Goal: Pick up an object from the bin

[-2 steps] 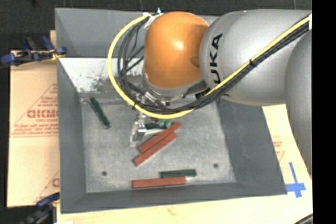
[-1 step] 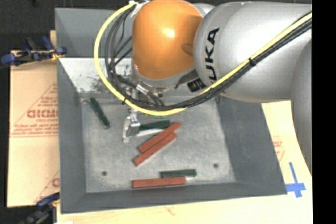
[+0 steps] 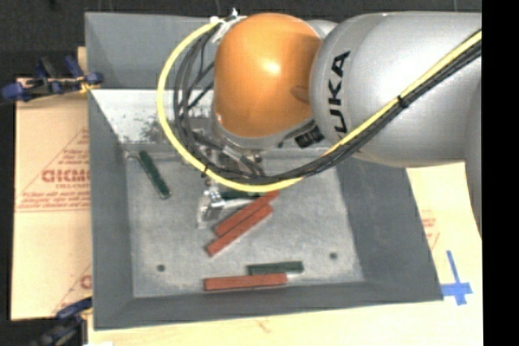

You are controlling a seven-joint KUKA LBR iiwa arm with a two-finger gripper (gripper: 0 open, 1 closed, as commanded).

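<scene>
- Red-brown sticks (image 3: 243,219), two of them lying side by side, sit near the middle of the bin (image 3: 109,255) floor and are the things closest to the gripper (image 3: 211,208).
- Their long axis runs on a slant, from lower left up to upper right in the camera view.
- The gripper's metal tip is low over the floor at the pair's left end, just beside it; contact cannot be made out.
- Whether the gripper is open or closed cannot be told, and nothing is seen held in it.
- Judged from this, the coming move turns on shifting slightly right onto the pair and closing across the slant, not along it.
- A dark green stick (image 3: 154,174) lies well apart to the left, tilted.
- Another green stick (image 3: 276,267) and a long red-brown stick (image 3: 245,282) lie by the near wall, parallel to it and clear of the gripper.
- A dark sliver shows just above the pair, partly hidden beneath the yellow cable.
- Nothing blocks the pair; the two sticks touching each other may make a clean single pick awkward.
</scene>
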